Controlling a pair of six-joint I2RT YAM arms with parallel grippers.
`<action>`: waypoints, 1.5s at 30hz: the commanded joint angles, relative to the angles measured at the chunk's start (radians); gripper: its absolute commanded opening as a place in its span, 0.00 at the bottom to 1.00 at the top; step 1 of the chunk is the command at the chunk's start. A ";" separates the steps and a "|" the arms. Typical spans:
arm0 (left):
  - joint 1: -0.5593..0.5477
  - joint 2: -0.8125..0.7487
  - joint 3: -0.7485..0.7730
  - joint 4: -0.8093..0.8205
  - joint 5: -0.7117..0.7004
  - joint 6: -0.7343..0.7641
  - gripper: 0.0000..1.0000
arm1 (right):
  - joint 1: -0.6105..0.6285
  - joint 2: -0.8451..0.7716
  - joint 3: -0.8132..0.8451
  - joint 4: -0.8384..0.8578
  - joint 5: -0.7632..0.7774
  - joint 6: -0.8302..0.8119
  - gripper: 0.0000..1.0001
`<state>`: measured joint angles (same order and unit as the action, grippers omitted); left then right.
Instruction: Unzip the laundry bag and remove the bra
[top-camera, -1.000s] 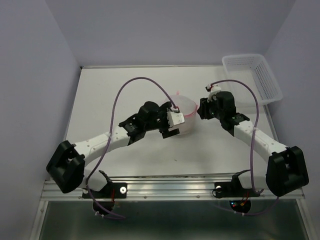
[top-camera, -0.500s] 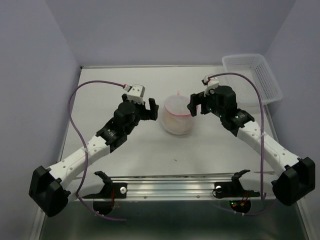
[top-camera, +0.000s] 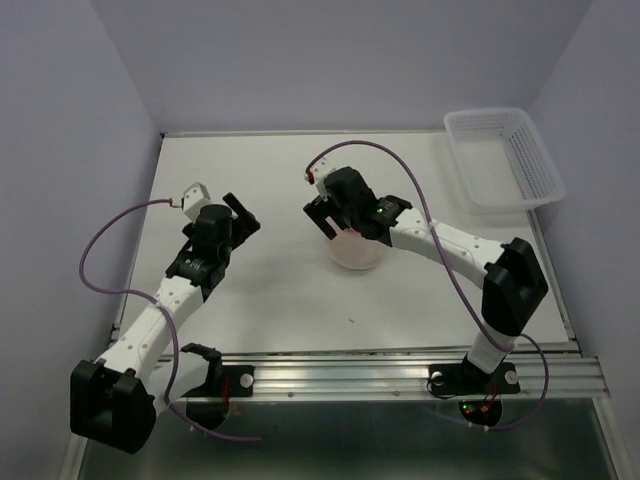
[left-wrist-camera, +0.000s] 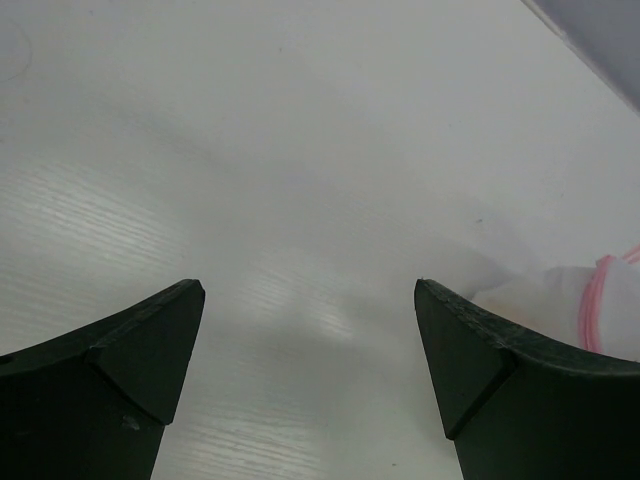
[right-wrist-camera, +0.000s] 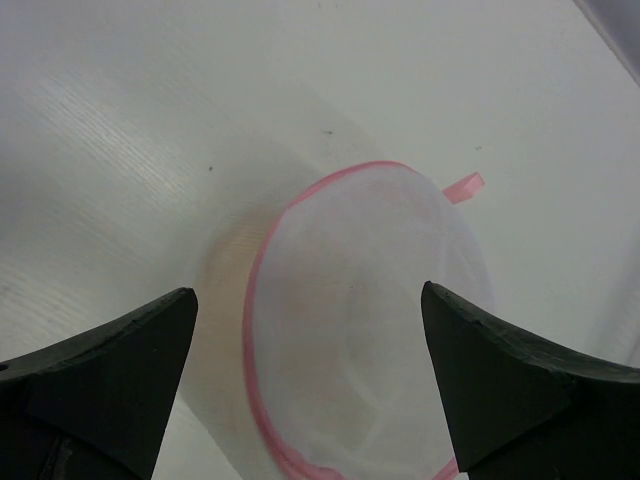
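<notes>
The laundry bag is a round white mesh pouch with a pink zipper rim, sitting mid-table. In the right wrist view the laundry bag lies just beyond my open right gripper, with a pink zipper tab sticking out at its far side. A faint beige tint shows through the mesh; the bra itself is not clearly visible. My right gripper hovers over the bag's left rim, empty. My left gripper is open and empty, left of the bag; the left wrist view catches the bag's edge.
A white lattice plastic basket stands at the back right corner. The right arm's purple cable arcs over the table behind the bag. Walls close in on the left, back and right of the table.
My left arm has swung away from the bag to the left, and its gripper is now apart from it. My right gripper has moved left, from the bag's right side to over its left rim.
</notes>
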<state>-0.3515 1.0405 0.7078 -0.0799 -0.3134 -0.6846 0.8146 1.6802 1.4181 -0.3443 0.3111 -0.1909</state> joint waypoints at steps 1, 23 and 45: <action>0.039 -0.098 -0.043 -0.012 -0.041 -0.064 0.99 | -0.006 0.038 0.093 -0.064 0.140 -0.028 0.99; 0.046 -0.175 -0.080 0.020 -0.029 -0.027 0.99 | 0.003 0.081 0.150 -0.116 0.082 0.065 0.01; -0.049 0.076 -0.038 0.321 0.442 0.051 0.99 | -0.139 0.075 0.117 -0.088 -0.029 -0.004 0.64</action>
<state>-0.3573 1.0855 0.6155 0.1612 0.0681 -0.6647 0.7254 1.7756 1.5272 -0.4641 0.3637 -0.1719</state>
